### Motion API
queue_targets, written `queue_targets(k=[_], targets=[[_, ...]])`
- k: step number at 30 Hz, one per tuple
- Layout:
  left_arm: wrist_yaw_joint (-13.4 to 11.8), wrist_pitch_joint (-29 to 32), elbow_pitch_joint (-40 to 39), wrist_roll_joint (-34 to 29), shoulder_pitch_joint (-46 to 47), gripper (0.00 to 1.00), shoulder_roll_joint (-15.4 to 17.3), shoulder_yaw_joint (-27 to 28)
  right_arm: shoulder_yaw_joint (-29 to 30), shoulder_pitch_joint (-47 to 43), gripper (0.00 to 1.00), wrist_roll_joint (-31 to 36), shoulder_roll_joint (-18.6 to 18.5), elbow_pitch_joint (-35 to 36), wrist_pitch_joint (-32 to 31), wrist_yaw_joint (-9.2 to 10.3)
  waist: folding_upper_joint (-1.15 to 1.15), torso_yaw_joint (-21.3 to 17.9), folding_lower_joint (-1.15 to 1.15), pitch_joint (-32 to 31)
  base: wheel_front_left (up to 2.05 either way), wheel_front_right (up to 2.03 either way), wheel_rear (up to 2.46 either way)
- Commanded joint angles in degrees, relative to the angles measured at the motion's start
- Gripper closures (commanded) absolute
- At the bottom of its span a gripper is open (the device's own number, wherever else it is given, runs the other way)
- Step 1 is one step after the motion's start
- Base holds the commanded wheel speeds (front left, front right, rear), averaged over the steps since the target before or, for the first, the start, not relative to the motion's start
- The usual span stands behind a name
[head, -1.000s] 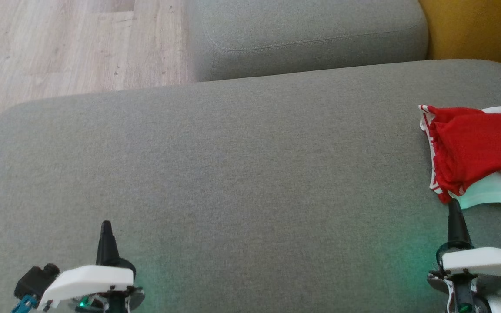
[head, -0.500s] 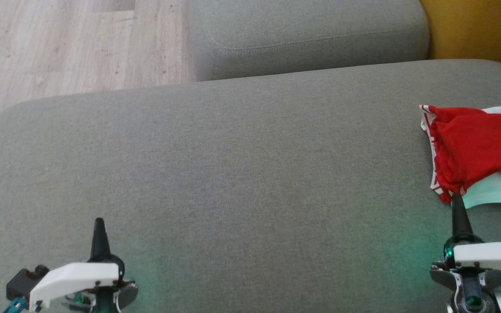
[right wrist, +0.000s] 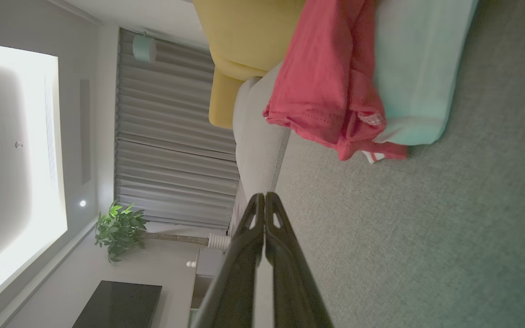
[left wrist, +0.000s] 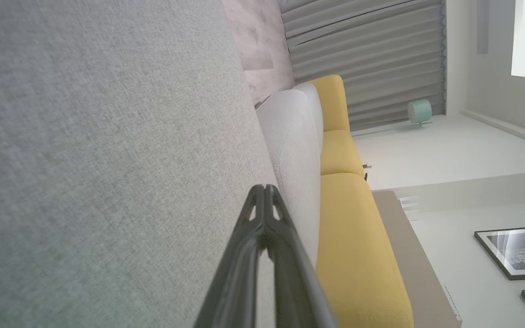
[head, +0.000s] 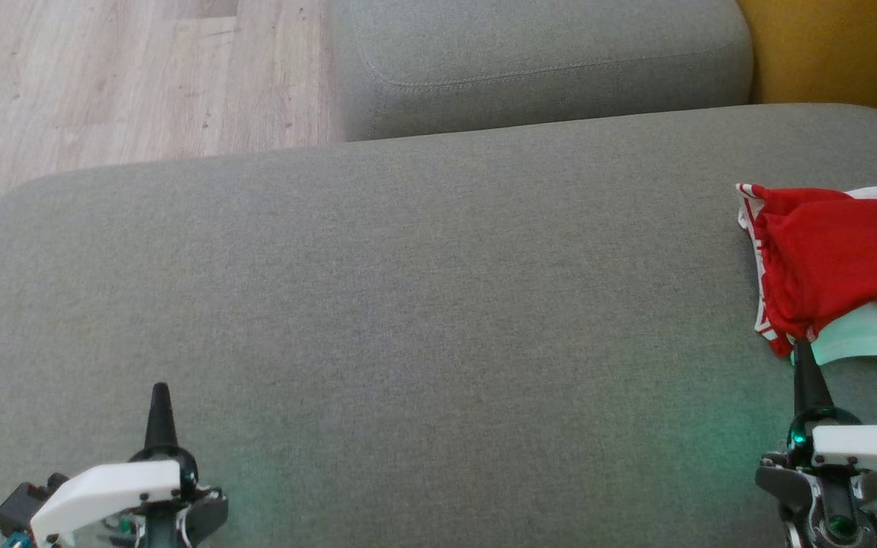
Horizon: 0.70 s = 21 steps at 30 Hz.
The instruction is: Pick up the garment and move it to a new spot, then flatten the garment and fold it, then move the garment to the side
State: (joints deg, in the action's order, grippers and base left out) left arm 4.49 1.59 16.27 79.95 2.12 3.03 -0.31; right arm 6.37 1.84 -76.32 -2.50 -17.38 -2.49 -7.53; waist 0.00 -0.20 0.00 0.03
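Figure: the red garment (head: 834,259) is seen bunched at the right edge of the grey seat (head: 408,304). It is laid on top of a folded pale cloth (head: 876,335), whose near edge is left uncovered. The right gripper (head: 801,352) is held with its fingers pressed together and nothing between them. In the head view its tip is placed just at the garment's near corner. In the right wrist view a short stretch of seat fabric is seen between tip and garment, so contact cannot be told. The left gripper (head: 158,390) is likewise closed and empty, and is held over the seat's left part, well apart from the garment. Beyond the seat a second grey cushion (head: 537,68) is seen, with a yellow sofa (head: 834,53) to its right and a wooden floor (head: 103,76) to its left. A pleated curtain (right wrist: 171,136) and a potted plant (right wrist: 119,228) are shown in the right wrist view.
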Motion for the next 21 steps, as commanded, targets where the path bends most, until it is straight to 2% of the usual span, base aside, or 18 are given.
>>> queue_targets(k=[1,21], targets=[[0.6,0.6,-2.0,1.6,3.4,1.00,0.6,2.2,-0.6,3.5,1.00,-2.0,-0.3,2.4,-0.5,0.04,0.00,0.0,0.00,0.0,0.00,0.00,0.00],[3.0,4.1,-2.2,13.0,4.0,1.00,0.5,5.9,0.2,4.3,1.00,-15.8,-0.4,3.4,-4.0,0.04,0.00,0.2,0.00,0.1,0.00,0.00,0.00]])
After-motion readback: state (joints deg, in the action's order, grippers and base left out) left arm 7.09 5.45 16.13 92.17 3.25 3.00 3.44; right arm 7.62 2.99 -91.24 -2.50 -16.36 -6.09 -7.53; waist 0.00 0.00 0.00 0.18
